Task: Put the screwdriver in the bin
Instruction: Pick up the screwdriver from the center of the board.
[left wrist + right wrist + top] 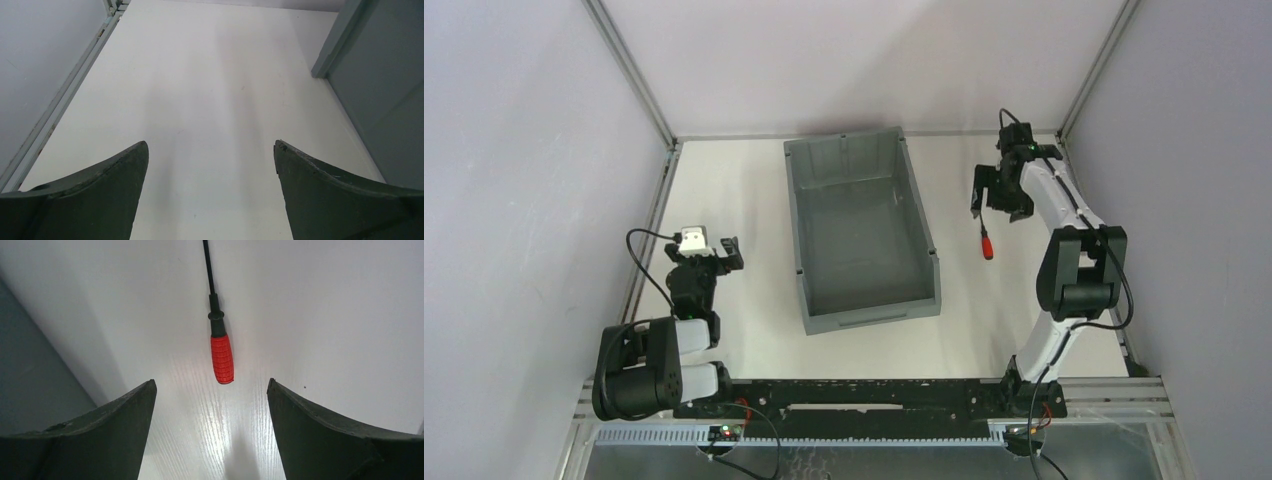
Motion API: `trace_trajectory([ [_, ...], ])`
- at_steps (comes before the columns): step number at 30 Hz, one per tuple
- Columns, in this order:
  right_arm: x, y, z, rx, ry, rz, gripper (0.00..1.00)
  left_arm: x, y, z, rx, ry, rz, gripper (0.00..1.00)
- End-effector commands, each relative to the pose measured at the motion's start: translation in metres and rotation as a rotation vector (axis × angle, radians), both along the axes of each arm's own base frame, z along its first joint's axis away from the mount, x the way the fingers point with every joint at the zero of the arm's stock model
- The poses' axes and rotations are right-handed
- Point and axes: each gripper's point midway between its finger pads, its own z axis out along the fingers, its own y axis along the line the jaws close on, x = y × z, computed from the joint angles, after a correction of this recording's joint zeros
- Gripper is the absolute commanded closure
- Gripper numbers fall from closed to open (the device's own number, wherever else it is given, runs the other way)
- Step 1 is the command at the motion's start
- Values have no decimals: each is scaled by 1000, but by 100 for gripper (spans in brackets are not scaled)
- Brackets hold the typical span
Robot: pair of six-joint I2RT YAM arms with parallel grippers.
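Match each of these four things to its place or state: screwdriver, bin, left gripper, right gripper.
Things:
1. screwdriver
2. bin
3. left gripper
4. right gripper

Places or states:
A. open over bare table, left of the bin
B. lying flat on the table, right of the bin
C. grey, in the middle of the table, nothing in it
D. open, with the red handle just ahead between its fingers

Pairs: 1-B, 2-C, 3-A, 4-D
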Motion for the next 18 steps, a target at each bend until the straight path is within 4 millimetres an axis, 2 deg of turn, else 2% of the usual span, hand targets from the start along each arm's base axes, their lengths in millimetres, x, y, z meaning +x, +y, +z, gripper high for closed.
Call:
trace_trajectory([
  [1,6,0,-24,16,11,-24,11,11,-1,30,7,-93,-6,0],
  [8,-5,0,-65,15,96,-27,18,10,-1,30,8,-91,-6,0],
  [18,-15,-3,-102,-1,176,-31,35,11,0,30,7,-93,-4,0],
])
